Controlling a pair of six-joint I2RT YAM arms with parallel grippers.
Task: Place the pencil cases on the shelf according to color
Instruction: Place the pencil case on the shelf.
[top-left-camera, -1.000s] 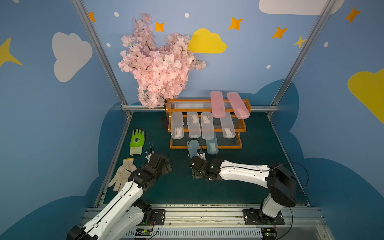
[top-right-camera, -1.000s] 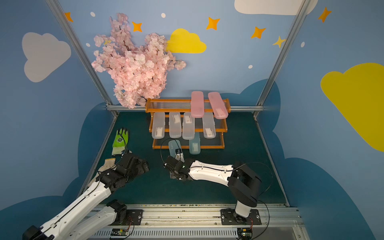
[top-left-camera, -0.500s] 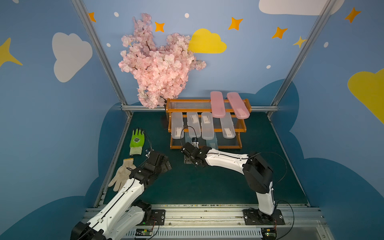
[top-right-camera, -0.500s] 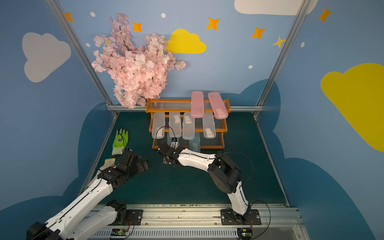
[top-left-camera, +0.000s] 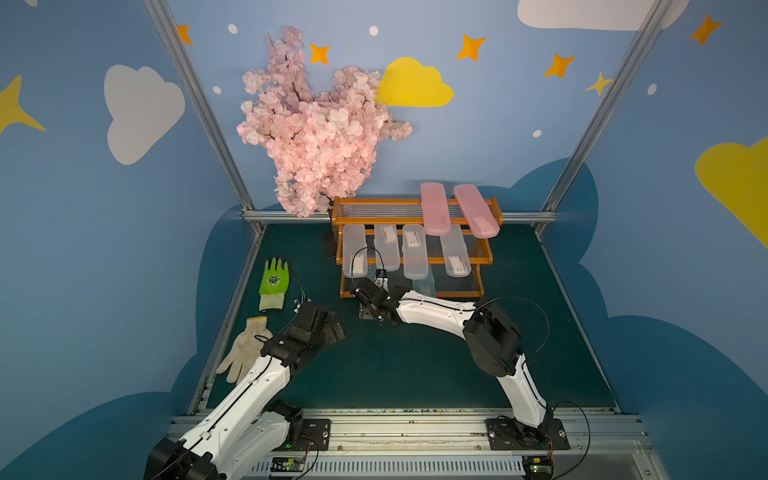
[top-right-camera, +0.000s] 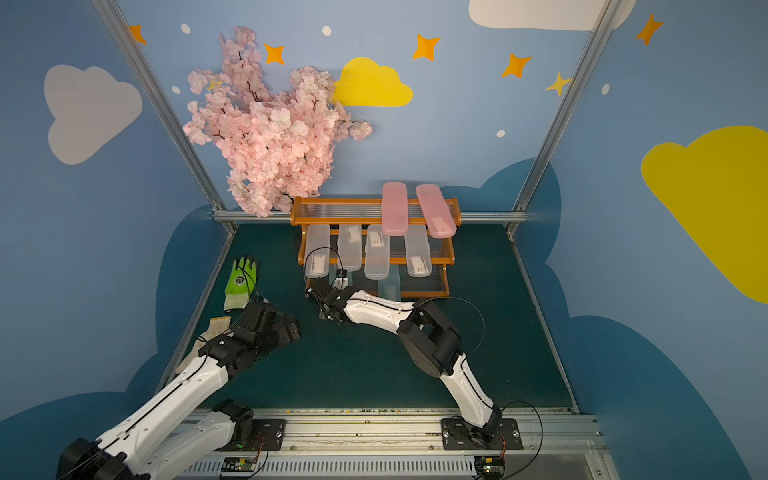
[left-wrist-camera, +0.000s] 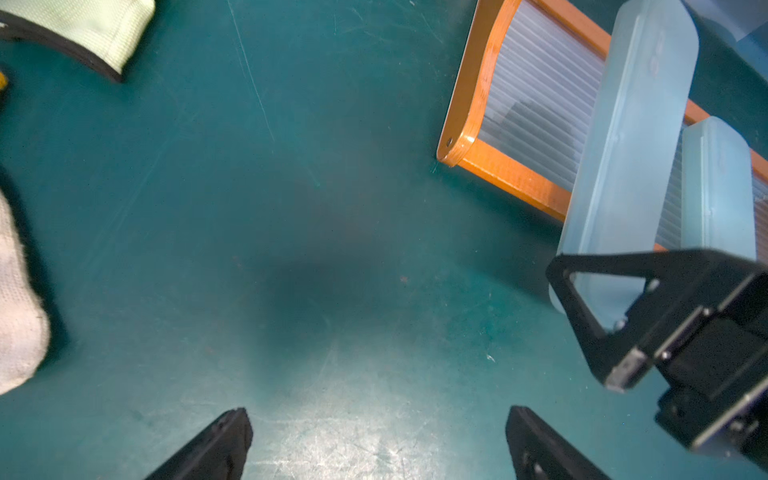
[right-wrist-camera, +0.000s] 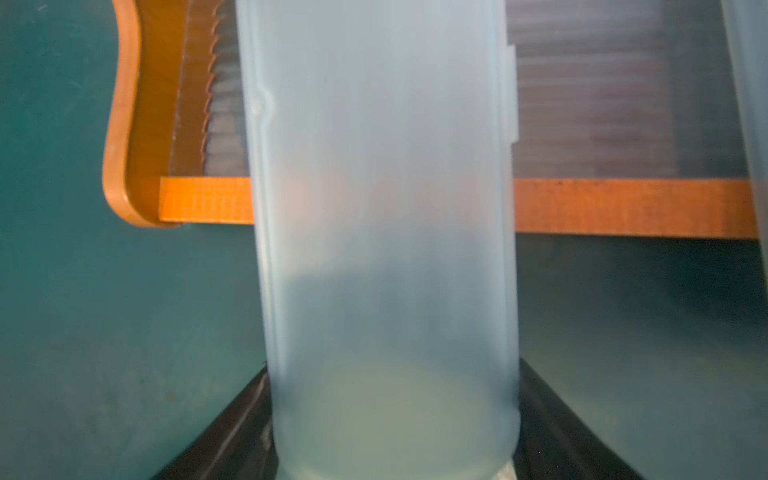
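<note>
Right wrist view: the right fingers (right-wrist-camera: 232, 432) clamp the near end of a pale blue pencil case (right-wrist-camera: 382, 208), one black finger on each long side. Its far part reaches over the front rail of the shelf (right-wrist-camera: 623, 208) and above the bottom tier, close to the shelf's left end. A second ago this case was held short of the shelf, over the counter (left-wrist-camera: 291, 208); the right arm has since carried it forward and leftward. Just beside it on that tier lies the second blue case (left-wrist-camera: 719, 191). Four clear cases (top-left-camera: 414, 251) sit on the middle tier and two pink cases (top-left-camera: 435, 208) on the top. The left fingers (left-wrist-camera: 224, 440) hang spread apart over the counter near the green glove (top-left-camera: 273, 282) and beige glove (top-left-camera: 245, 349), barely moved.
</note>
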